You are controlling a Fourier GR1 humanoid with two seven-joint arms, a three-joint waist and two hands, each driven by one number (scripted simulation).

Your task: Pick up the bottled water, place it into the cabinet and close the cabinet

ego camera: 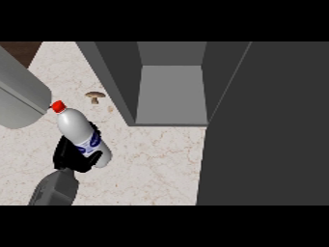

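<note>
A: Where's the bottled water?
B: In the left robot hand, fingers curled round its lower half, over the table. Long axis is tilted, red cap pointing up-left in view.
A: Cabinet?
B: Up and right of it, door standing open. Only 1 forearm shows, entering bottom-left. My guess: the carry goes right, into the opening.

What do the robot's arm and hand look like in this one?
One forearm shows: mid-grey and blocky, with flat facets. Its robot hand is plain black, with separate fingers and a thumb. No cables, markings or sleeves are visible.
</note>
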